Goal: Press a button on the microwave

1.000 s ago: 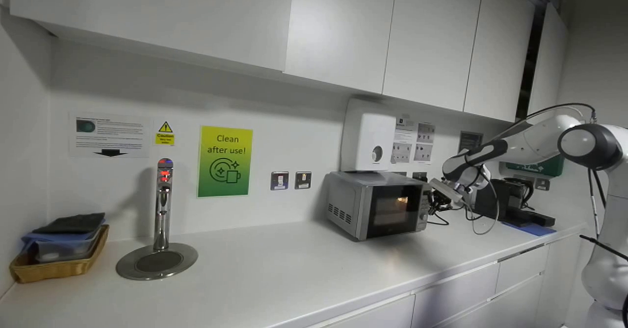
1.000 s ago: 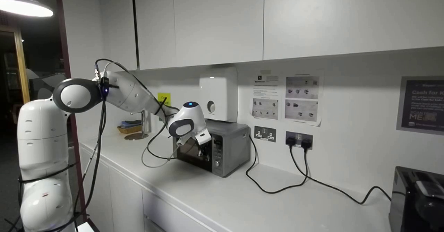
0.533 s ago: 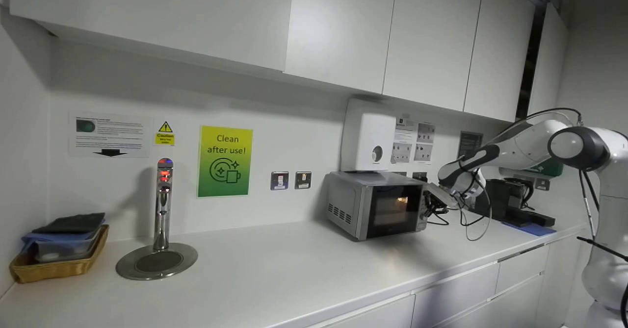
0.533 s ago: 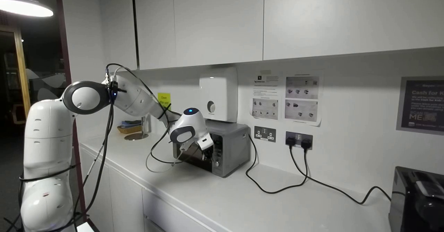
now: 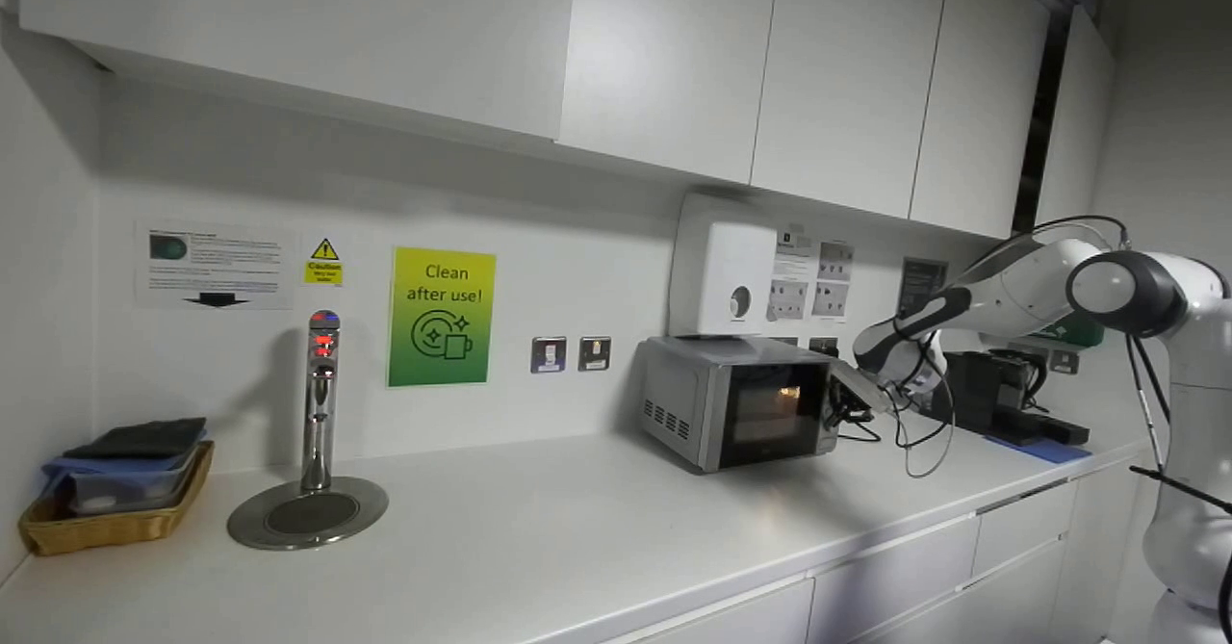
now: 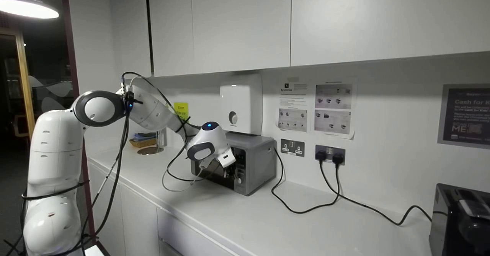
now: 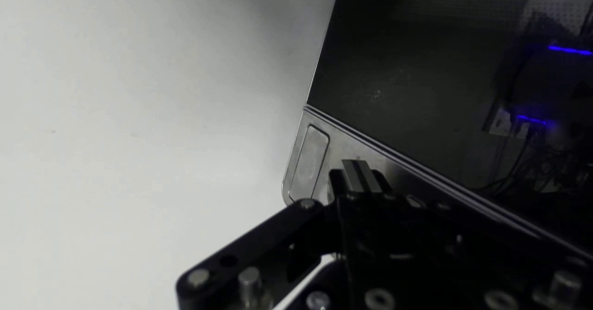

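The silver-grey microwave stands on the counter in both exterior views [image 5: 679, 389] [image 6: 262, 166], with a light glowing behind its dark door. In the wrist view its dark glass door [image 7: 398, 78] fills the upper right. Below the door edge lies the metal control strip [image 7: 343, 138] with a flat rectangular button [image 7: 308, 164]. My gripper [image 7: 359, 175] is shut, its fingertips together with nothing between them. The tips are over the strip, just beside the rectangular button; whether they touch it I cannot tell. My gripper is at the control strip in both exterior views [image 5: 837, 409] [image 6: 231, 173] and partly covers it.
A white wall dispenser [image 5: 722, 264] hangs above the microwave. Upper cabinets [image 6: 241, 26] run overhead. Black power cables [image 6: 302, 211] lie on the counter. A black coffee machine [image 6: 459, 221] stands further along. A metal tap [image 5: 318, 413] and a wicker basket [image 5: 115, 524] stand at the far end.
My gripper has moved lower and closer to the microwave's control strip, with the arm lowering and reaching forward. The last half second shows only a small shift. The microwave has not moved.
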`<state>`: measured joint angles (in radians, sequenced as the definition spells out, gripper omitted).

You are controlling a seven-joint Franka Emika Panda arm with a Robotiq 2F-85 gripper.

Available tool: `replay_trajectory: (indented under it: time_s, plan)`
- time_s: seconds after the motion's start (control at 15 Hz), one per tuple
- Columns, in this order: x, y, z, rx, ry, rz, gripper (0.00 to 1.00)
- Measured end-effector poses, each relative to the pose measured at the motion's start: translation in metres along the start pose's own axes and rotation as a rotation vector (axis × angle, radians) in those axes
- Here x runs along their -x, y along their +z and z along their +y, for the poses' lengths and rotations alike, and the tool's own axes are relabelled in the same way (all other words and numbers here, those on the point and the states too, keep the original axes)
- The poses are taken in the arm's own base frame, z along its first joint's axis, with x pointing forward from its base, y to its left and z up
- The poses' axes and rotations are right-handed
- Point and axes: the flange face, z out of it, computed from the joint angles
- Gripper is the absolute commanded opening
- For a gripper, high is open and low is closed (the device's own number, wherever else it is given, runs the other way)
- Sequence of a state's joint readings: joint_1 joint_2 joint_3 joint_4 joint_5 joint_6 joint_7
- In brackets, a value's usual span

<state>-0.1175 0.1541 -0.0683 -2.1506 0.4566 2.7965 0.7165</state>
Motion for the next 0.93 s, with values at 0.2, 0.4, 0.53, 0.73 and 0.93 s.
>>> replay_trajectory:
  time_s: [0.2, 0.4, 0.53, 0.73, 0.93]
  plan:
    - [-0.0001, -0.0007, -0.0006, -0.014, -0.002, -0.001, 0.0]
    - [-0.0008, -0.0018, -0.0016, -0.03, -0.004, 0.002, 0.0]
    - [-0.0004, -0.0026, -0.0027, -0.045, -0.008, 0.006, 0.0]
    - [0.0001, -0.0024, -0.0022, -0.055, -0.011, 0.001, 0.0]
    - [-0.0006, -0.0023, -0.0011, -0.061, -0.014, -0.004, 0.0]
